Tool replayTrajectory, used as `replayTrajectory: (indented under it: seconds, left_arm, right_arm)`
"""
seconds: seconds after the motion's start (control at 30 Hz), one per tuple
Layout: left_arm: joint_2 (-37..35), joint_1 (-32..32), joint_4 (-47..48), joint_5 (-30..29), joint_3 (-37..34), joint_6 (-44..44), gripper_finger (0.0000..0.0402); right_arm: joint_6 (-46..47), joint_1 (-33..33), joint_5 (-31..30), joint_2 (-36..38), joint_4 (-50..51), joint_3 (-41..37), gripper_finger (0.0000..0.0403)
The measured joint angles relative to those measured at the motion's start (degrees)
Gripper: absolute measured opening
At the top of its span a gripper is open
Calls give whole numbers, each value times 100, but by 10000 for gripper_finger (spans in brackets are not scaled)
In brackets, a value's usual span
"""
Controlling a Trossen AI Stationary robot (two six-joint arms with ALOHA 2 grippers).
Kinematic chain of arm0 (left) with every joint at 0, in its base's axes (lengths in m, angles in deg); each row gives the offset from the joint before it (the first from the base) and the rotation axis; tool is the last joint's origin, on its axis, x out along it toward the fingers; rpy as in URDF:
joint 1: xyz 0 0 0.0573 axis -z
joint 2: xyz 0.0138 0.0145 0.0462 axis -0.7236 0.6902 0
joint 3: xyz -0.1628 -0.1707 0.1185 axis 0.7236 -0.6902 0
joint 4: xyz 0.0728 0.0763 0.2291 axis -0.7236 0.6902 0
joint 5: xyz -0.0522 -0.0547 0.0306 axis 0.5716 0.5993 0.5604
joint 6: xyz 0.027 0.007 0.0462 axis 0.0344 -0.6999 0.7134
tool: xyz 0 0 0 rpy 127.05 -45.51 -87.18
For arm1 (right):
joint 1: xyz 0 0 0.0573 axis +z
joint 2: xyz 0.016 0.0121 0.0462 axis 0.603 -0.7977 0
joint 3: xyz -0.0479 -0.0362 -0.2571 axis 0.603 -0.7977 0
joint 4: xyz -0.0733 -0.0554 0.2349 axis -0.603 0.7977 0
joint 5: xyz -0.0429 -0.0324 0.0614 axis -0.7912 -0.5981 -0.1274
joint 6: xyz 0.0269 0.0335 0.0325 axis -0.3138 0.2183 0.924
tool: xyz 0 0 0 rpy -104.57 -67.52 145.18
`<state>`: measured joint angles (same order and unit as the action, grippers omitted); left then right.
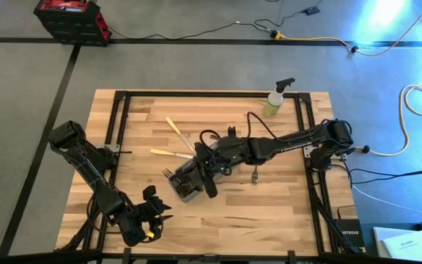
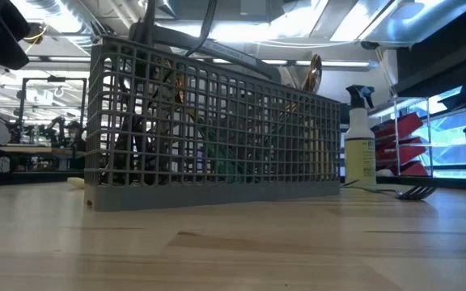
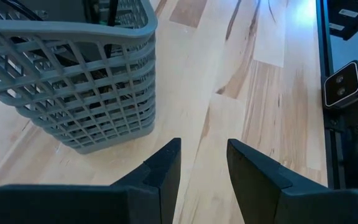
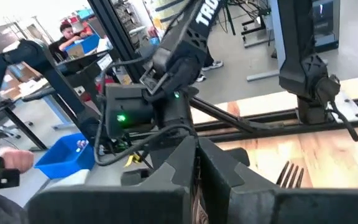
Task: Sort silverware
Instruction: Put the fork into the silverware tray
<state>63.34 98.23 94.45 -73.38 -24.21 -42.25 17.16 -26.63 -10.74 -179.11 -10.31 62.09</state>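
At the near left corner of the pale wooden table (image 1: pixel 269 220), the left hand (image 1: pixel 151 220) waits with its two dark fingers (image 3: pixel 166 168) standing partly apart and nothing between them; it points toward the grey wire-mesh caddy (image 1: pixel 189 180) but sits well short of it

Farther in, near the table's middle, the caddy holds several gold-headed pieces of silverware upright, among them a gold spoon (image 2: pixel 314 73) rising above its rim. The right hand (image 1: pixel 209 180) hovers right over the caddy's right end, its fingers pressed together; no piece shows between them in the right wrist view, so whether it carries anything I cannot tell. A fork's silver tines (image 4: pixel 289 174) stick up out of the caddy's left end

Three loose pieces lie around the caddy. A small dark-handled fork (image 1: pixel 256 175) lies just right of the right hand, its long axis running near to far. A cream-handled piece (image 1: pixel 171 153) lies just left and beyond the caddy, its axis running left to right. A second cream-handled piece (image 1: pixel 179 134) lies farther still, slanting from far left to near right. A yellow-green spray bottle (image 1: pixel 275 99) stands at the far edge

The right arm is much the nearer to all three, and the fork to its right looks the easiest reach, calling for fingers set across its near-to-far handle
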Motion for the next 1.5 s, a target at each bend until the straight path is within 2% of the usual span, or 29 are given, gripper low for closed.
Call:
replayTrajectory:
  seconds: [0.27,0.37,0.47,0.67,0.83,1.0,1.13,1.2,1.3,1.4,1.5]
  left_arm:
    - [0,47,9,3,0,-2,115]
    - [0,83,17,2,0,-22,115]
    - [0,103,17,2,0,-24,115]
    - [0,105,20,2,0,-27,115]
    - [2,114,25,2,0,-32,115]
    - [2,132,24,11,0,-28,115]
    - [2,138,20,9,0,-26,115]
    - [2,138,18,11,0,-26,115]
    - [2,138,20,-3,0,-7,115]
    - [2,130,15,-73,0,46,115]
    - [2,125,-6,-107,0,43,115]
  right_arm:
    - [-477,0,34,-452,32,-2,2]
    - [-762,0,-56,-452,99,0,18]
    - [-948,7,-252,-449,169,0,58]
    - [-1301,2,-413,-372,149,0,177]
    - [-1612,9,-356,49,515,-2,258]
    - [-1639,205,-411,915,2247,5,278]
    - [-1449,614,-1551,1405,4421,9,268]
    - [-1062,837,-2109,1427,5574,3,257]
    - [-530,1233,-2613,1406,6602,-249,241]
    - [-168,1491,-2741,1413,7217,-684,225]
    - [186,1484,-2742,1413,7994,-1250,212]
